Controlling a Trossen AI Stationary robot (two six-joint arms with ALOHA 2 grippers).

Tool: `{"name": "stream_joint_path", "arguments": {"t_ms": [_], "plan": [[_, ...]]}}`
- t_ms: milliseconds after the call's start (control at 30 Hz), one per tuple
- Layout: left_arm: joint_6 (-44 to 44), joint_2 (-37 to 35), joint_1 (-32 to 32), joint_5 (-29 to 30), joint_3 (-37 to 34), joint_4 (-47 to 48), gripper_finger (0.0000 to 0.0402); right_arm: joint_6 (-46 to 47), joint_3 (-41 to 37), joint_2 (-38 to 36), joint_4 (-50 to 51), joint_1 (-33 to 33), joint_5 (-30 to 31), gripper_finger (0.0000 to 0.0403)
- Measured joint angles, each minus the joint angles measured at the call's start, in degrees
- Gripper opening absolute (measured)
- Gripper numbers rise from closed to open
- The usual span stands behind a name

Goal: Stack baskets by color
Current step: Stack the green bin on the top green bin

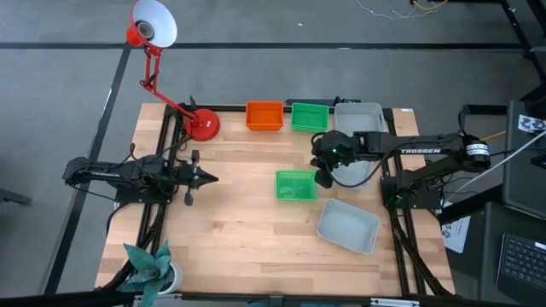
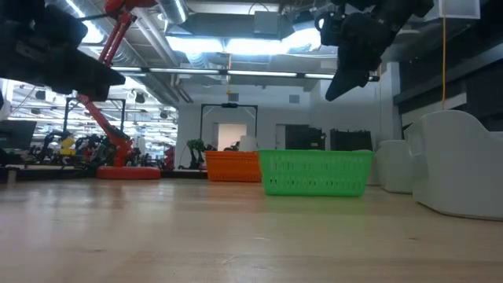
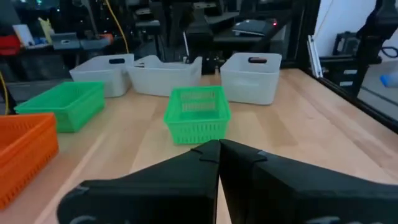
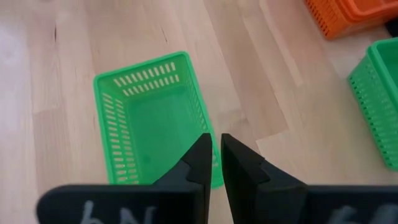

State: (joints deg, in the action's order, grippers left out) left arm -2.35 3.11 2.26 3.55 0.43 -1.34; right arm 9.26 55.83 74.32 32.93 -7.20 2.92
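A green basket (image 1: 296,184) (image 4: 152,118) rests on its bottom near the table's middle, open side up and empty. My right gripper (image 1: 323,177) (image 4: 216,146) hangs above that basket's right end, slanting down, shut with nothing between its fingers. In the low view it (image 2: 334,94) is well clear of the basket's rim (image 2: 314,154). My left gripper (image 1: 212,178) (image 3: 219,146) is shut, level, at the table's left, pointing toward the same basket (image 3: 197,115). At the far edge stand an orange basket (image 1: 264,115), a green one (image 1: 309,116) and a grey-white one (image 1: 358,115).
One grey-white basket (image 1: 358,170) sits under my right arm, and another (image 1: 347,226) lies askew near the table's right front. A red desk lamp's round base (image 1: 203,125) stands at the far left. A small plant (image 1: 153,269) is at the near left corner.
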Motion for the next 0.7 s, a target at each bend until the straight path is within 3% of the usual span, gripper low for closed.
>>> {"name": "stream_joint_path", "arguments": {"t_ms": [233,533,700], "plan": [[-0.9,-0.1,0.0,2.1,0.0,-0.4,0.0,-3.7,0.0,0.2,-3.1,0.0,-0.2,0.005],[-0.9,0.2,0.0,2.1,0.0,-0.4,0.0,-2.8,0.0,5.8,-11.1,0.0,-2.6,0.0154],[-0.9,0.2,0.0,2.1,0.0,-0.4,0.0,-1.9,0.0,11.7,-13.1,0.0,-3.1,0.0176]]}}
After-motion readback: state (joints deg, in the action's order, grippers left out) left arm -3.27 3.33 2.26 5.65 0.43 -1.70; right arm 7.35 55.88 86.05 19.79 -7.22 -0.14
